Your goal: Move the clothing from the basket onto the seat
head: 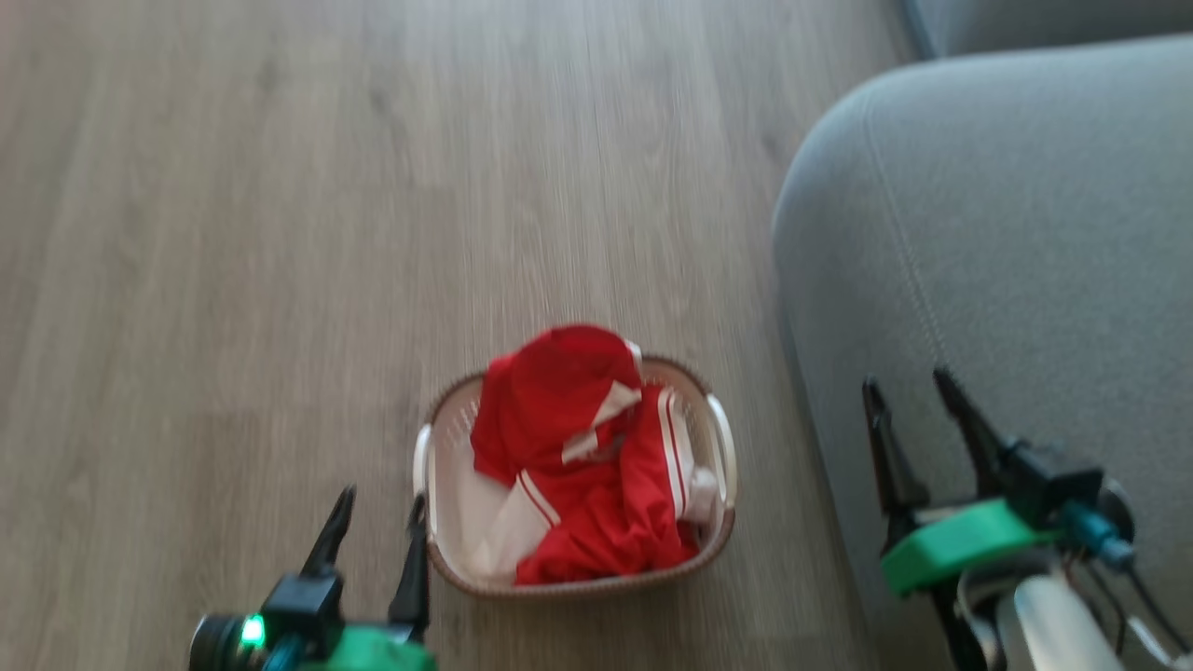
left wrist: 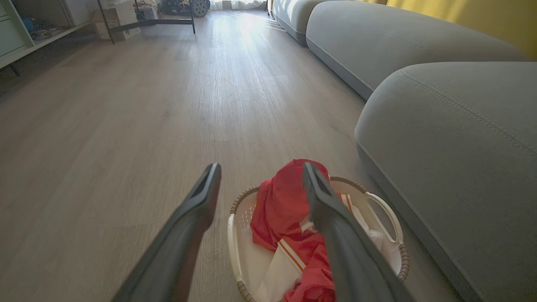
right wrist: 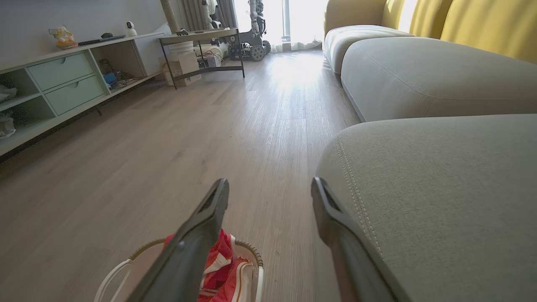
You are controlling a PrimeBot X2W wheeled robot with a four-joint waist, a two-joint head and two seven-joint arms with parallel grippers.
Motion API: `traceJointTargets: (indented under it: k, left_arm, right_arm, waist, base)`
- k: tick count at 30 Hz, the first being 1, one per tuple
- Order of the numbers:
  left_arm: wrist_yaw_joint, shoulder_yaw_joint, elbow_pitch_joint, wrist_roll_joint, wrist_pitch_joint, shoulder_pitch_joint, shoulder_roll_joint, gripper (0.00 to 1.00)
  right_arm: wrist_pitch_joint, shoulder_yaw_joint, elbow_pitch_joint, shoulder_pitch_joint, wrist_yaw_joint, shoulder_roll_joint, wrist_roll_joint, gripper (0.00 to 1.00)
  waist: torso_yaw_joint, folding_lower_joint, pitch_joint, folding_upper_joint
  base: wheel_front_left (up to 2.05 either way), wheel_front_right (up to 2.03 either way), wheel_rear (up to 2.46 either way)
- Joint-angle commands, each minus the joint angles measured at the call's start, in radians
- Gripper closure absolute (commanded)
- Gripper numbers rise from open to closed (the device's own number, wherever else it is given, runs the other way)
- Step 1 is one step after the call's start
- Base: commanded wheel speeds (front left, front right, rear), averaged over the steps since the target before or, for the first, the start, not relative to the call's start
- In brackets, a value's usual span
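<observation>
Red clothing (head: 582, 457) with white stripes lies heaped in the white basket (head: 433, 466) with a brown rim, which stands on the wooden floor. Just right of it rises the grey seat (head: 1007, 242). My left gripper (head: 380, 511) hangs open at the basket's left end, empty. Over the seat's front edge, my right gripper (head: 909, 387) stands open and empty. The left wrist view shows the clothing (left wrist: 285, 201) and basket (left wrist: 235, 230) below the left gripper (left wrist: 260, 170), the seat (left wrist: 457, 126) at right. In the right wrist view the clothing (right wrist: 222, 268), basket (right wrist: 126, 264), seat (right wrist: 440, 180) and right gripper (right wrist: 268, 184) appear.
Bare wooden floor (head: 326, 205) stretches ahead and to the left. A second grey sofa section (right wrist: 411, 71) with yellow back cushions lies farther along. A low shelf unit (right wrist: 54, 84) lines the far left wall, and a black-legged table (right wrist: 201, 50) stands at the back.
</observation>
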Motion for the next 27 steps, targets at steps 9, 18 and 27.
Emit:
traceJointTargets:
  k: [9, 18, 27]
  left_arm:
    - [-0.016, -0.046, 0.139, 0.014, -0.012, -0.245, 0.009, 0.0]
    - [-0.034, -0.12, 0.341, 0.025, -0.012, -0.446, 0.009, 0.0]
    - [-0.027, -0.148, 0.584, 0.024, -0.012, -0.668, 0.009, 0.0]
  right_arm:
    - [-0.011, -0.01, -0.151, -0.157, 0.0, 0.002, -0.047, 0.0]
    - [-0.011, -0.024, -0.246, -0.254, 0.0, 0.002, -0.063, 0.0]
    - [-0.011, -0.006, -0.329, -0.332, 0.0, 0.002, -0.032, 0.0]
  waist:
    - [-0.053, 0.0, 0.261, 0.0]
    - [-0.095, 0.0, 0.443, 0.0]
    - [-0.163, 0.0, 0.609, 0.0]
  base:
    - [0.0, 0.0, 0.0]
    - [0.0, 0.0, 0.0]
    - [0.0, 0.0, 0.0]
